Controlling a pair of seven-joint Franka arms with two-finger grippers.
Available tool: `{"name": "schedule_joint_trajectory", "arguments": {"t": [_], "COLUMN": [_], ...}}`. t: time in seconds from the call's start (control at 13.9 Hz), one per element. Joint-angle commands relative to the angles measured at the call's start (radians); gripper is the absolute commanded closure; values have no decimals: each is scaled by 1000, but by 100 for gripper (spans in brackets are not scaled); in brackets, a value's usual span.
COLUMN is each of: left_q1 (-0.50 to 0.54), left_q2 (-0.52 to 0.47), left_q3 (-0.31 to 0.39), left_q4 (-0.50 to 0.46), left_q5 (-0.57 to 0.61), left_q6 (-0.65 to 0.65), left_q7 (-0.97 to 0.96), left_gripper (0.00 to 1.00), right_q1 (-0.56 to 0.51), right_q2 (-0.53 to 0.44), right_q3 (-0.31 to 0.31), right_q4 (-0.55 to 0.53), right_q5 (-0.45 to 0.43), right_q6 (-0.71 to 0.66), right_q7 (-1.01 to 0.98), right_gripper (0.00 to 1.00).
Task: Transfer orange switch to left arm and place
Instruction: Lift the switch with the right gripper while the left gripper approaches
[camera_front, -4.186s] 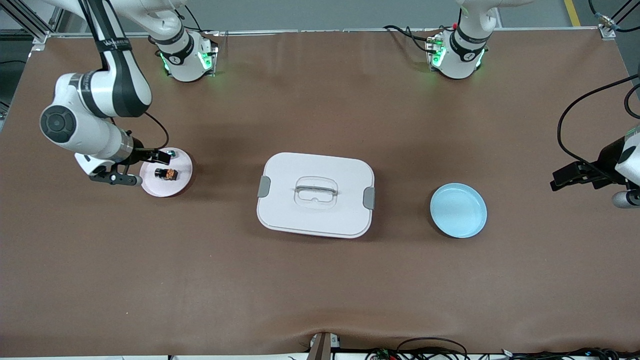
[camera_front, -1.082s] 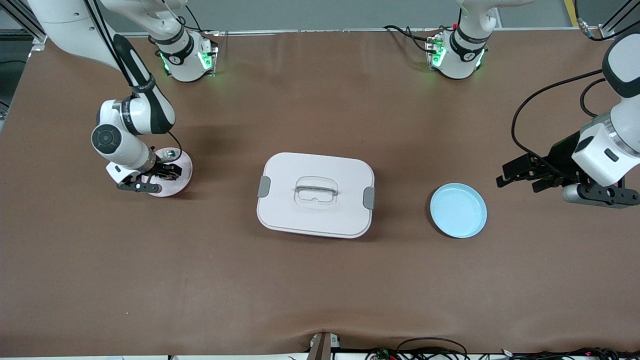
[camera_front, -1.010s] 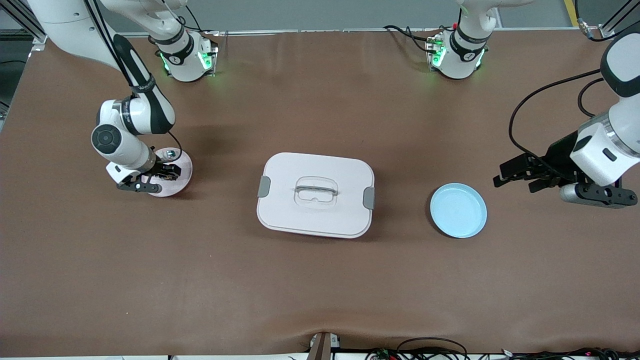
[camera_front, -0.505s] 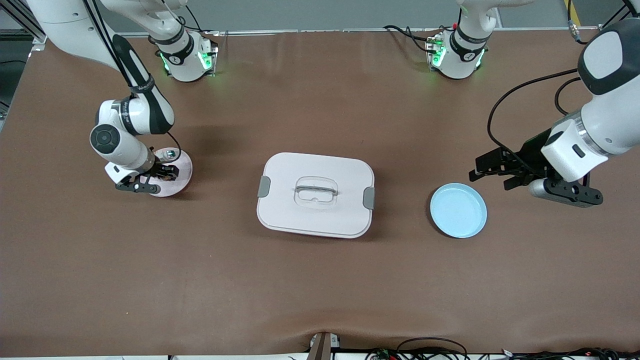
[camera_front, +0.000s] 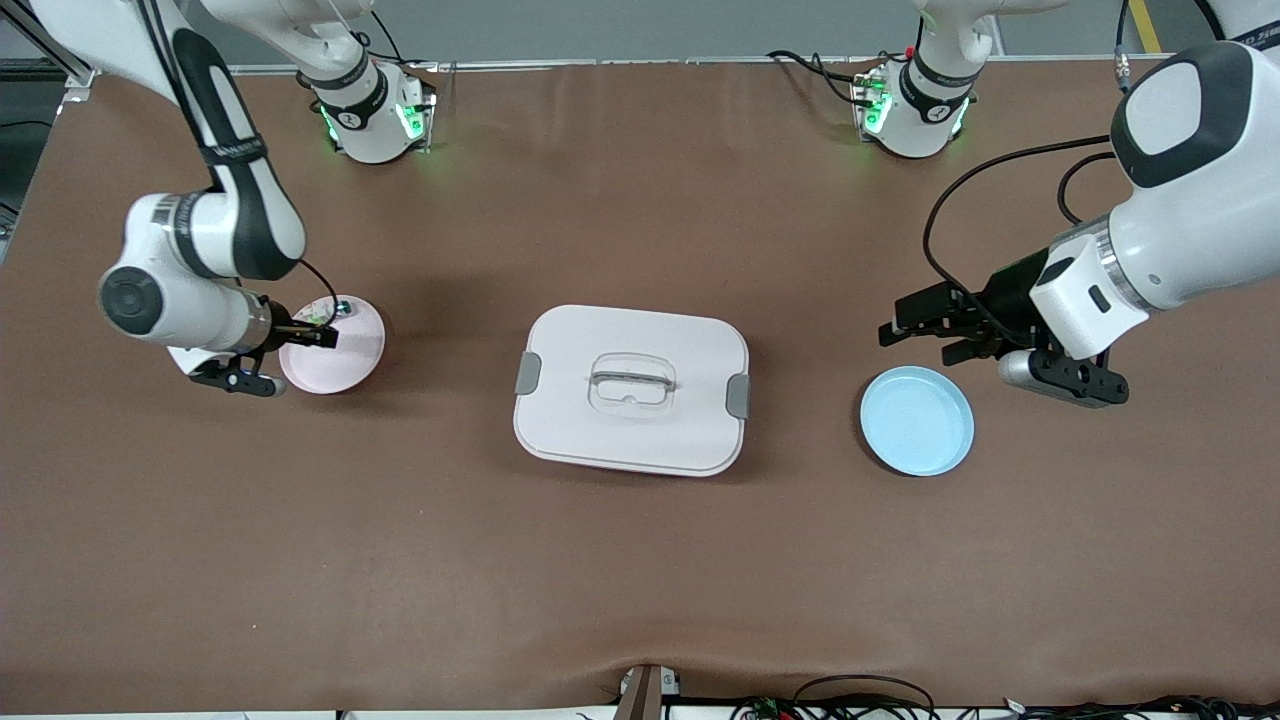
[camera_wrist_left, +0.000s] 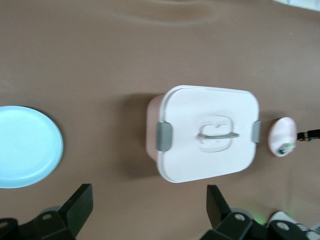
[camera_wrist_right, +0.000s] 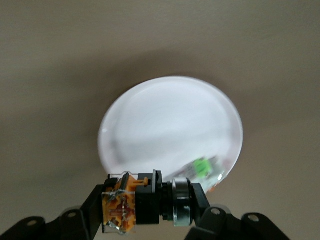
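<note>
The orange switch (camera_wrist_right: 120, 207), a small black block with an orange end and a metal ring, is clamped between the jaws of my right gripper (camera_wrist_right: 150, 205). That gripper (camera_front: 318, 336) hangs a little above the pink plate (camera_front: 350, 352) at the right arm's end of the table. The white lidded box (camera_front: 631, 389) stands in the middle of the table, its lid on. My left gripper (camera_front: 912, 325) is open and empty, high in the air beside the blue plate (camera_front: 917, 420). In the left wrist view its fingers (camera_wrist_left: 80, 205) stand wide apart, with the box (camera_wrist_left: 207, 132) ahead of them.
A tiny clear piece with green (camera_wrist_right: 205, 167) lies on the pink plate (camera_wrist_right: 165, 120) at its rim, toward the robots' bases. Both arm bases (camera_front: 365, 115) stand along the table's edge farthest from the front camera. Bare brown mat surrounds the box.
My right gripper has shut on the orange switch and lifted it off the pink plate. My left arm has swung in from the table's end to the blue plate, still open.
</note>
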Motion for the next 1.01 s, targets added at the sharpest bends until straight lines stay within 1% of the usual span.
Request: {"name": "schedule_joint_trajectory", "arguments": {"t": [0.0, 0.14, 0.36, 0.43, 0.58, 0.79, 0.94], "left_q1": [4, 4, 4, 4, -17, -37, -62], "left_q2": [13, 16, 22, 24, 30, 39, 49], "left_q3": [-6, -6, -6, -6, -6, -6, -6], "left_q4": [0, 0, -3, -3, -9, -19, -19], "left_q5": [-73, -125, -190, -207, -245, -296, -317], "left_q6": [14, 18, 43, 57, 96, 155, 184], "left_q7": [-23, -24, -28, -31, -32, -58, -61], "left_gripper": [0, 0, 0, 0, 0, 0, 0], "right_q1": [23, 69, 110, 123, 158, 207, 247], "right_q2": [0, 9, 26, 38, 50, 75, 95], "right_q3": [6, 6, 4, 4, 4, 4, 4], "right_q4": [132, 225, 368, 404, 460, 536, 589], "right_q5": [85, 123, 283, 312, 372, 490, 503], "right_q6": [-158, -228, -324, -344, -348, -344, -338], "right_q7": [106, 244, 425, 477, 586, 838, 980], "right_gripper": [100, 100, 100, 100, 100, 100, 100]}}
